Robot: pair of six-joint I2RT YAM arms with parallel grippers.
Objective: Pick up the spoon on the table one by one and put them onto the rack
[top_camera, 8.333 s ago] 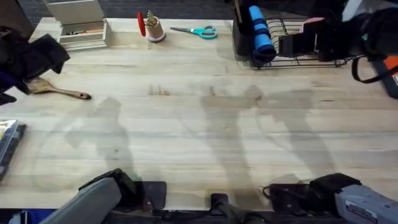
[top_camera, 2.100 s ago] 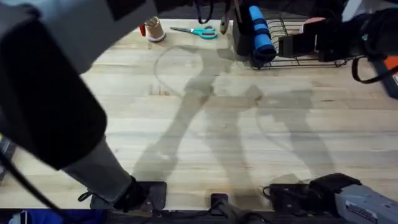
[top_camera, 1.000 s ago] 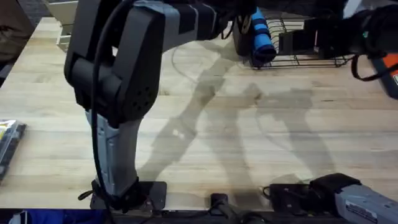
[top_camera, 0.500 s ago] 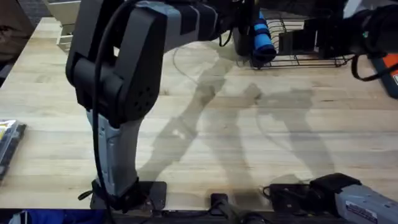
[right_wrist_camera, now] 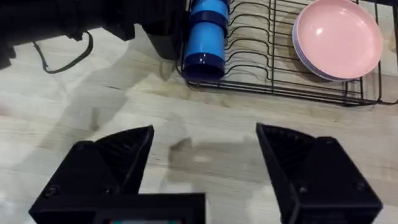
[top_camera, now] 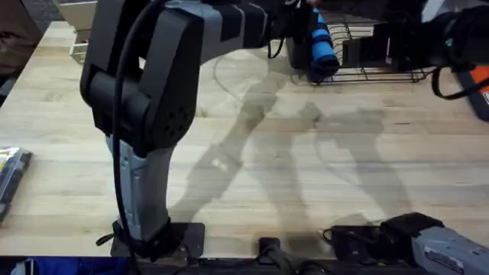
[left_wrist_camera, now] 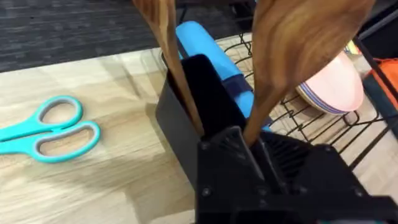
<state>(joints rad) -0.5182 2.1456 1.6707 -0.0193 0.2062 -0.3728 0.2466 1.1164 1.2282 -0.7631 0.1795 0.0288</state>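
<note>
My left gripper (left_wrist_camera: 250, 142) is shut on the handle of a brown wooden spoon (left_wrist_camera: 298, 50), whose bowl points up, right above the rack's tall black cutlery holder (left_wrist_camera: 208, 99). A second wooden spoon (left_wrist_camera: 169, 62) stands in that holder. Overhead, the left arm (top_camera: 153, 84) reaches across the table (top_camera: 306, 168) to the black wire rack (top_camera: 374, 65) at the far right. My right gripper (right_wrist_camera: 205, 158) is open and holds nothing, high over bare table facing the rack (right_wrist_camera: 273, 68).
A blue cup (top_camera: 321, 44) lies on the rack beside the holder, and pink plates (right_wrist_camera: 336, 37) stand in its slots. Teal scissors (left_wrist_camera: 50, 127) lie on the table close to the holder. A beige box (top_camera: 76, 23) sits at the far left.
The left arm took the spoon from the table's left side and swung it across to the rack. Over the last second it edged slightly closer to the holder. The right arm stayed still.
</note>
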